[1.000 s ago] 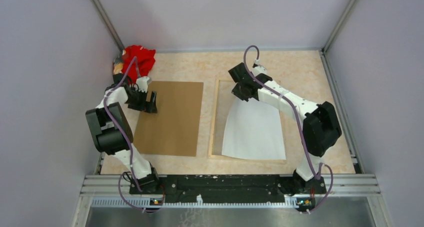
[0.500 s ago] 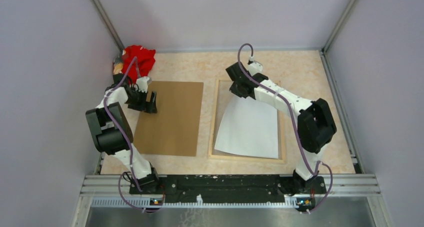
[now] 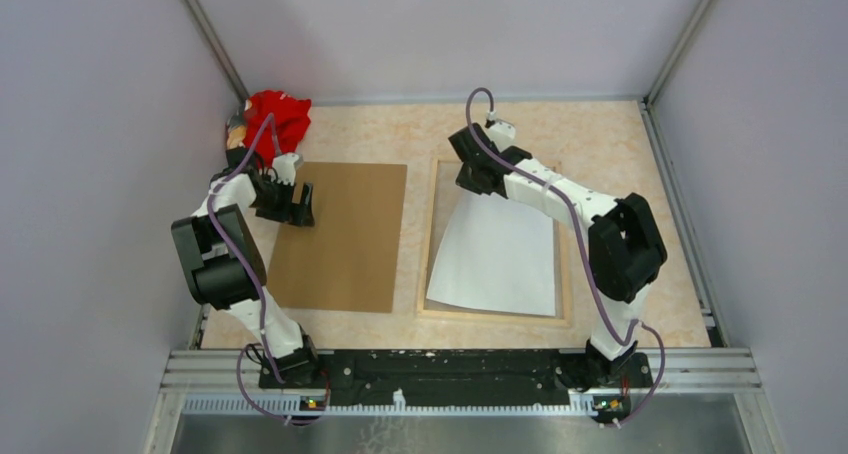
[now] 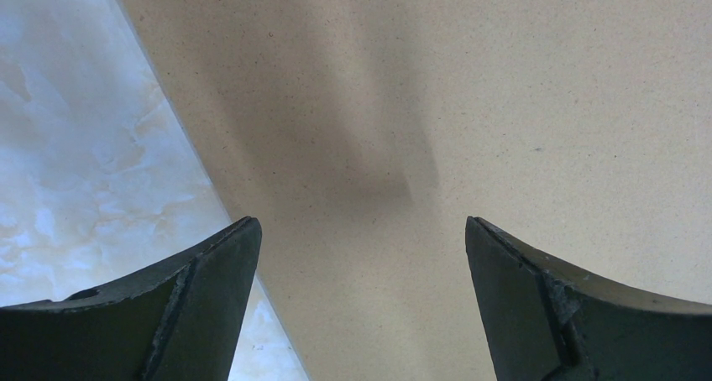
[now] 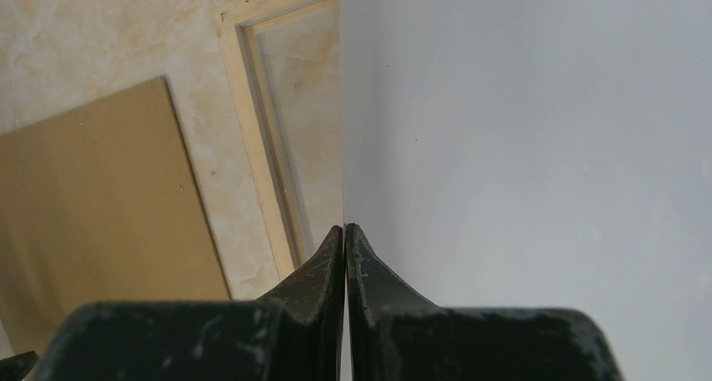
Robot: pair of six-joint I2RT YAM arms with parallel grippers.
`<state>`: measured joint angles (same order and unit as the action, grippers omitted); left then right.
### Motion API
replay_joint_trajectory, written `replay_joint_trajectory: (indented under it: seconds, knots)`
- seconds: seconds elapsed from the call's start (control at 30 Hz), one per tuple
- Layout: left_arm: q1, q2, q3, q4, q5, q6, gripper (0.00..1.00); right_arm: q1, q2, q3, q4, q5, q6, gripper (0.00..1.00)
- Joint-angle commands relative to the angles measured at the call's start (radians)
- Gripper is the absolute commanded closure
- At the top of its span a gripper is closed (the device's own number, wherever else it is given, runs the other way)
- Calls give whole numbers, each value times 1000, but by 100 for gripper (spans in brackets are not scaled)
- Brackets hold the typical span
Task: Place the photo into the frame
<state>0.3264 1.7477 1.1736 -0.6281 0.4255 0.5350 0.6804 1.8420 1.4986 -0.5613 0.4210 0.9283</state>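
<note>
Right gripper (image 5: 345,230) pinches photo (image 3: 495,259) far edge, white back up, skewed within frame (image 3: 433,189). Left gripper (image 4: 361,230) spread over backing board (image 3: 345,239). Risk: near corner rides rail, sheet buckles.

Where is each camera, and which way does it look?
Top external: high behind the arms, looking down on the table; both arms show.
Left wrist: on the left arm, facing down at the brown board; left gripper open.
Right wrist: on the right arm, facing the photo and frame; right gripper pinching the photo.
Shared: all three see the board.
</note>
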Motion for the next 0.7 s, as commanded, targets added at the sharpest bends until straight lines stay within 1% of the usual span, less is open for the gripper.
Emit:
replay_joint_trajectory:
  seconds: [0.0, 0.2, 0.37, 0.47, 0.67]
  knots:
    - [2, 2, -3, 19, 3, 15, 3, 4, -37, 0, 19, 14, -44, 100]
    - [3, -1, -5, 21, 5, 13, 3, 5, -30, -6, 18, -5, -128, 100]
    - [2, 3, -5, 22, 2, 12, 3, 4, 25, 26, -25, -33, -193, 100]
    - [3, 3, -4, 21, 7, 10, 3, 5, 48, 51, -50, -35, -196, 100]
    - [2, 4, -3, 21, -1, 16, 3, 5, 36, 27, -29, -29, -173, 100]
